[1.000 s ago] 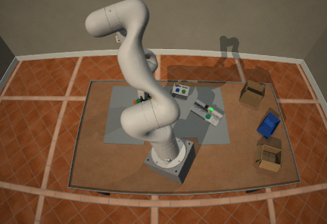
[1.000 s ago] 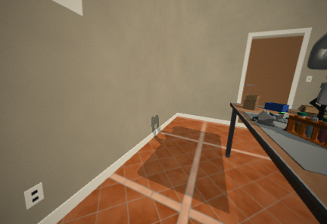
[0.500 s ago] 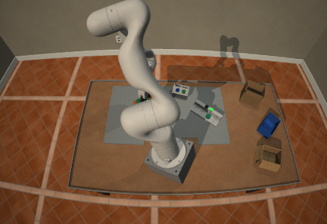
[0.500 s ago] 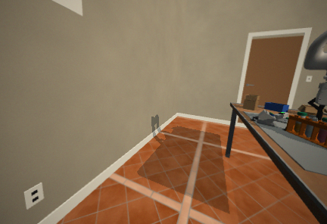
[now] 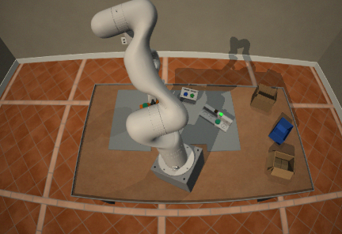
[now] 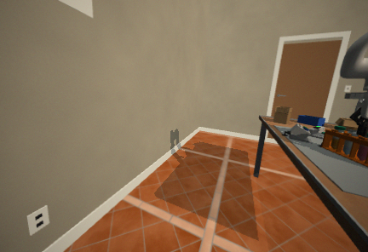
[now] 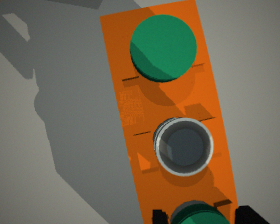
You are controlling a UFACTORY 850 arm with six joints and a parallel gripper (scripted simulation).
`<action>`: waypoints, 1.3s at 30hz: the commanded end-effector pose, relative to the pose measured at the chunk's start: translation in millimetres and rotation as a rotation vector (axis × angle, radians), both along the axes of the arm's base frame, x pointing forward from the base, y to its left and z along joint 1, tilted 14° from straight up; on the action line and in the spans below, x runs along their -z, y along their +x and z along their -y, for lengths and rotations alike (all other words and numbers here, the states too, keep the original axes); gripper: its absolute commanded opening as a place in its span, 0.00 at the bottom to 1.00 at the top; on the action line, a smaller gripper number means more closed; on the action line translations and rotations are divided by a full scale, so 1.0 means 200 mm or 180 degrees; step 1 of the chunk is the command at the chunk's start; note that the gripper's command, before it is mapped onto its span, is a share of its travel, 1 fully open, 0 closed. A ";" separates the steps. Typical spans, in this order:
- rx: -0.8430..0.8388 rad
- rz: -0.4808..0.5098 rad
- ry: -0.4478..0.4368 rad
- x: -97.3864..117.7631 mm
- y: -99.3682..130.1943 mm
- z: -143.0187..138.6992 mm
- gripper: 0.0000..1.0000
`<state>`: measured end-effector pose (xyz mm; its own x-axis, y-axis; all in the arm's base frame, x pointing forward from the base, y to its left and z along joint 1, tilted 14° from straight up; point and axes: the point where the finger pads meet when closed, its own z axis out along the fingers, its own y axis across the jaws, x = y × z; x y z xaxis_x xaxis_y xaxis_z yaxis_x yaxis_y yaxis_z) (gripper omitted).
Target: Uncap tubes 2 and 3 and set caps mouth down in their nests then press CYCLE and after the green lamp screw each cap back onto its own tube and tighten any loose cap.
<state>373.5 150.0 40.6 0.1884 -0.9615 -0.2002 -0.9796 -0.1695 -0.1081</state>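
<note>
In the wrist view the orange decapping station [image 7: 128, 75] [image 5: 147, 104] [image 6: 343, 145] lies on the grey mat [image 7: 61, 165]. One tube carries a green cap [image 7: 164, 46] at the top. The middle tube [image 7: 183, 146] stands open, without a cap. My gripper [image 7: 205, 218] straddles a second green cap [image 7: 197, 214] that sits on the tube at the bottom edge; its fingers stand a little apart from the cap, open. In the top view the arm hides the gripper. The cap tray [image 5: 206, 112] shows its green lamp [image 5: 220, 114] lit, and a green cap [image 5: 217, 122] sits in one nest.
The key housing [image 5: 183, 97] with the blue key [image 5: 185, 94] and the green key [image 5: 192, 95] stands behind the tray. Two cardboard boxes [image 5: 264, 97] [image 5: 282, 164] and a blue bin [image 5: 281, 130] stand on the table's right side.
</note>
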 end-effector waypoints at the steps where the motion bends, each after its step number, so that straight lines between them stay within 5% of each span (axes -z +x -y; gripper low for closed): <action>1: -0.0742 0.0272 -0.0048 0.00 0.00 0.00 0.46; 18: -0.3025 0.0779 -0.0251 0.00 0.00 0.00 0.46; 29: -0.3025 0.0779 -0.0251 0.00 0.00 0.00 0.46; 30: -0.3025 0.0779 -0.0251 0.00 0.00 0.00 0.00; 39: -0.3025 0.0779 -0.0251 0.00 0.00 0.00 0.00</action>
<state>373.6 149.9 40.8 0.9187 -0.3948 -0.0125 -0.3865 -0.8919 -0.2350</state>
